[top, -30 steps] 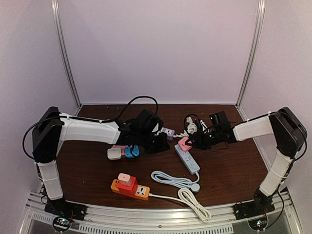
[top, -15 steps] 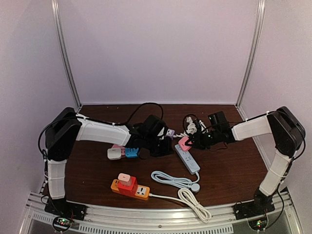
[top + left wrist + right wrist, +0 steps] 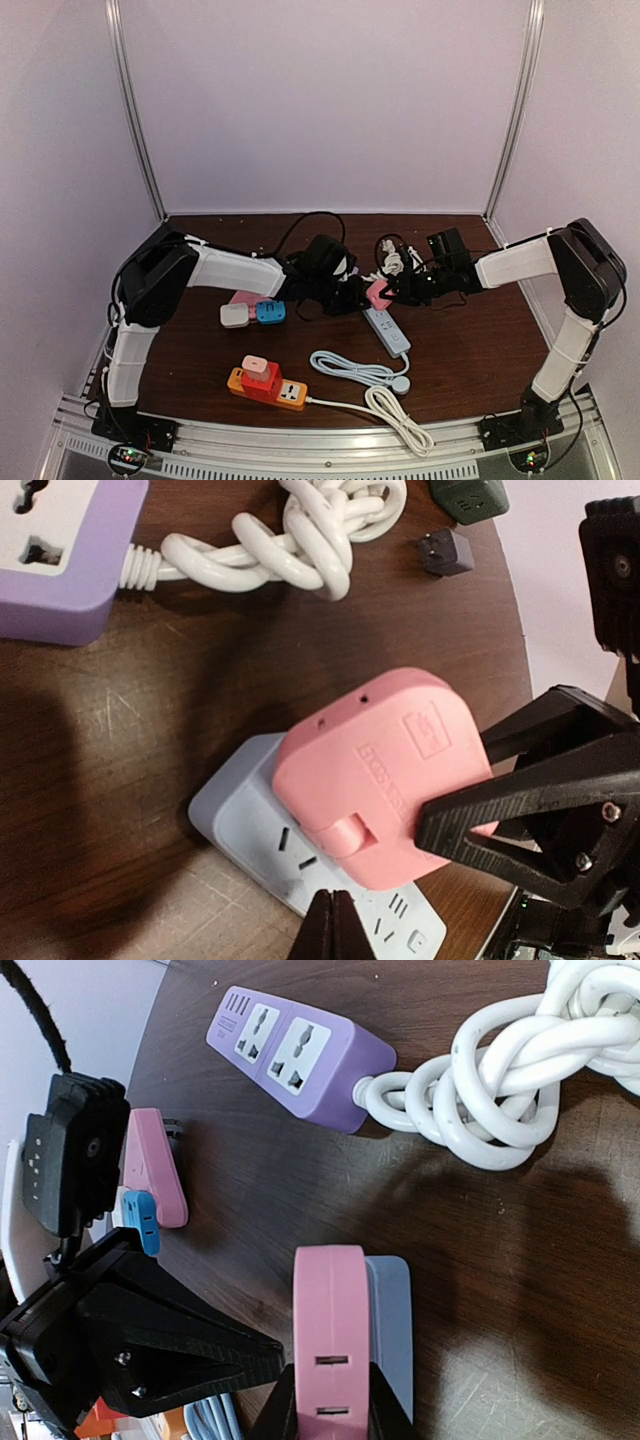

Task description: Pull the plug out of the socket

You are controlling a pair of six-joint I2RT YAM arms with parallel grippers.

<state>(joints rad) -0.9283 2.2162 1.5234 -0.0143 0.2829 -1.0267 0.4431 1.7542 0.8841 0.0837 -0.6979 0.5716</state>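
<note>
Our right jaws squeezed the pink plug. Our left jaws, pinched tight together, rested on the grey socket strip just beside that plug.

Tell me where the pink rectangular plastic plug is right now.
Top view, just right of centre: the pink rectangular plastic plug sits in the far end of the pale blue-grey power strip, with the right gripper closed on it.

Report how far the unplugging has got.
Done: the right gripper is closed on the pink plug, and the shut left gripper sits over the pale blue power strip, seemingly to pin it. In hand: the grip only. Left: the pull itself; the plug is seated in the strip.
</note>
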